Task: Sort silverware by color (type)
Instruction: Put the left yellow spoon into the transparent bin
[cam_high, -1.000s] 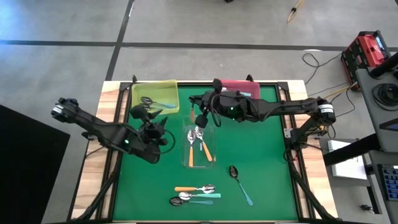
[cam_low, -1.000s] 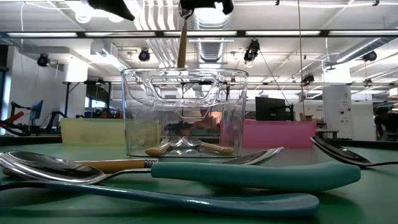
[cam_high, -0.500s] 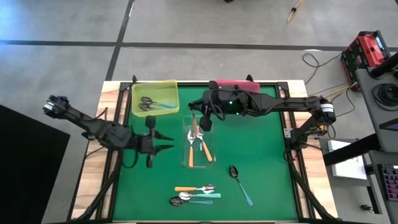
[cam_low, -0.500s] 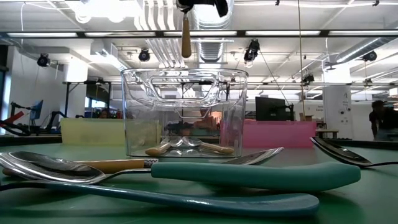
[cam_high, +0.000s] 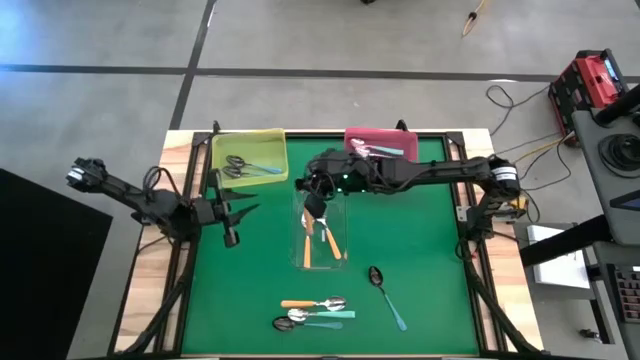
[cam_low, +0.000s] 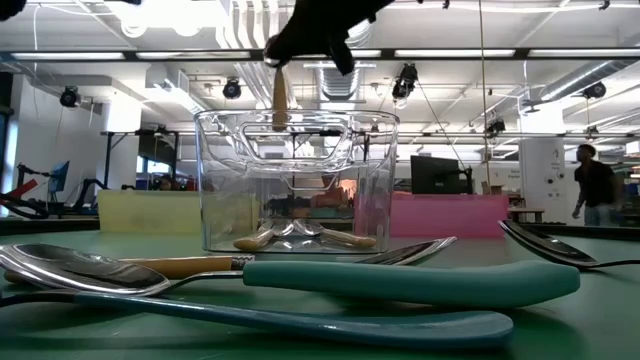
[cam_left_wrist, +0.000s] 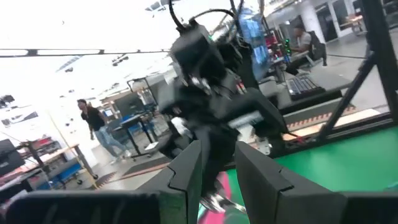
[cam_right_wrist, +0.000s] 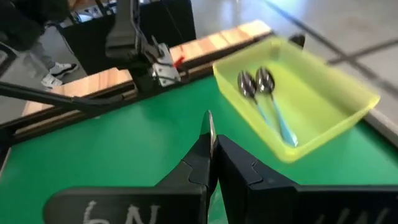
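Over at the left, left gripper (cam_high: 232, 218) high above the green mat (cam_high: 420, 250), with fingers (cam_left_wrist: 186, 177) a little apart and nothing between them. Just past that gripper, toward the far edge of the table, a yellow tray (cam_high: 248, 134) with two spoons with blue handles (cam_high: 243, 166) lying side by side inside. Next along, right gripper (cam_high: 313, 203) reaching in over the middle of the table, fingers pressed tight together on a spoon with an orange handle (cam_low: 280, 100). Handle hanging straight down from that gripper, tip about level with the top edge of a clear tray (cam_low: 215, 180), not touching it. Right under the gripper, at the bottom of the clear tray, more orange spoons (cam_high: 326, 242) in a loose bunch. Well away from both grippers, by the near edge of the table, a little group of loose spoons (cam_high: 316, 311), one with an orange handle and the others teal, lying close together. Behind the right gripper, next to its arm, a pink tray (cam_high: 352, 133) with light spoons (cam_high: 378, 151) in it. Off on the other side of the right gripper from the left one, out on the bare mat, one dark spoon with a blue handle (cam_high: 386, 296), all alone. Far back in the room, at the right, a person (cam_low: 596, 192) walking.
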